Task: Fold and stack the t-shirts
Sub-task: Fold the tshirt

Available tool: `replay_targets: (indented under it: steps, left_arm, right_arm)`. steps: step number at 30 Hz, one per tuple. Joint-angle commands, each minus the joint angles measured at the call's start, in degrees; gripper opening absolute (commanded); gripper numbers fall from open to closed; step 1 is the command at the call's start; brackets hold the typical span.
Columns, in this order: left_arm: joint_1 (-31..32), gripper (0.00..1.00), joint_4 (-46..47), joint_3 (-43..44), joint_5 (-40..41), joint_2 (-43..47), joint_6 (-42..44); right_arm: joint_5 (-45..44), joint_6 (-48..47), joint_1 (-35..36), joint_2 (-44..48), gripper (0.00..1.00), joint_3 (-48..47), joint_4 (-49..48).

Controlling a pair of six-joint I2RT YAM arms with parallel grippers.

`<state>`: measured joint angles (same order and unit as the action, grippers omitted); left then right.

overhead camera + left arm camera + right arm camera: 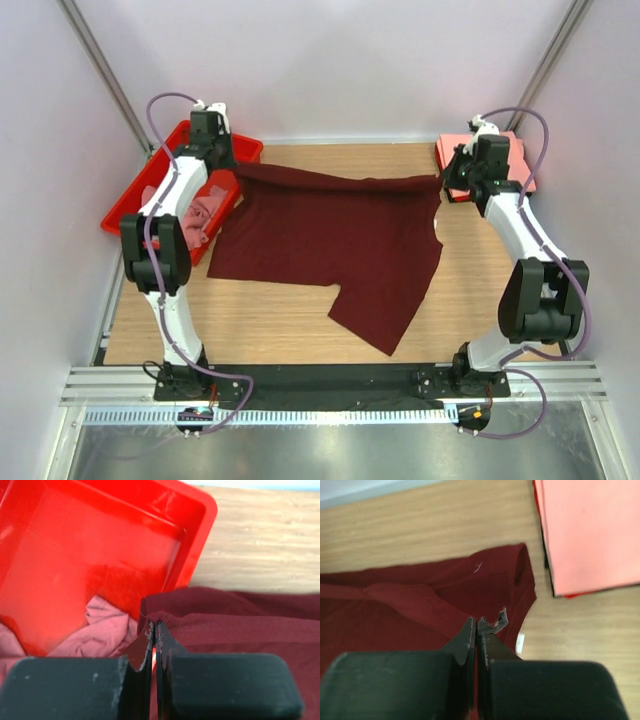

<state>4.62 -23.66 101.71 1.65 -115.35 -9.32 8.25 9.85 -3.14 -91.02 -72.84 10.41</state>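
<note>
A dark maroon t-shirt [330, 240] lies spread over the middle of the wooden table, its far edge lifted and stretched between both grippers. My left gripper [238, 168] is shut on the shirt's far left corner [154, 622], right by the red tray. At the far right corner my right gripper [443, 180] is shut on the cloth [477, 622]. One sleeve hangs toward the near edge. A crumpled pink t-shirt [107, 630] lies in the tray. A folded salmon-pink t-shirt [590, 530] rests flat at the far right, partly hidden by the right arm in the top view.
The red plastic tray [135, 195] stands at the far left, its rim next to the left gripper. Under the folded salmon-pink shirt a red layer [570, 595] shows at the edge. White walls close in the table on three sides.
</note>
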Motion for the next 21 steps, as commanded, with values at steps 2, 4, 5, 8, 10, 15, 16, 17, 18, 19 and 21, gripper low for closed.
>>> replay_targets:
  steps: [2,4,5,8,10,15,16,17,18,19,21]
  left_arm:
    - [0.5,0.00,4.5,-4.9,-0.5,6.1,2.4]
    - [1.0,0.00,4.7,-6.7,1.5,6.8,2.4]
    - [1.5,0.00,4.8,-7.6,2.0,7.2,2.6]
    - [2.4,0.00,4.9,-10.1,4.6,7.8,3.1]
    - [3.1,0.00,4.9,-11.8,6.3,7.9,4.1]
    - [4.0,0.00,5.5,-15.1,11.6,9.5,5.2]
    - [4.1,0.00,5.6,-15.8,12.2,9.7,5.3]
    - [4.1,0.00,5.7,-15.9,12.8,9.8,5.2]
    - [4.2,0.00,5.6,-15.8,13.2,10.1,5.2]
    - [4.5,0.00,5.0,-14.9,13.9,10.4,5.3]
    - [5.1,0.00,4.3,-13.6,14.9,12.0,4.6]
  right_arm:
    - [-1.6,2.9,0.3,6.4,0.01,7.0,2.8]
    - [-2.5,3.9,0.3,7.3,0.01,8.9,4.3]
    - [-3.0,4.5,0.3,7.7,0.01,10.5,6.1]
    - [-5.2,6.6,0.3,8.1,0.01,13.8,8.9]
    - [-5.2,6.9,0.3,8.4,0.01,15.8,9.4]
    - [-7.1,7.6,0.3,9.2,0.01,18.2,11.4]
    - [-7.3,7.7,0.3,9.6,0.01,18.1,11.6]
    - [-7.1,7.6,0.3,9.8,0.01,17.8,11.5]
    - [-7.1,7.2,0.3,10.1,0.01,17.4,11.3]
    - [-7.2,7.2,0.3,10.2,0.01,15.3,11.4]
    - [-7.9,6.9,0.3,9.9,0.01,11.4,14.4]
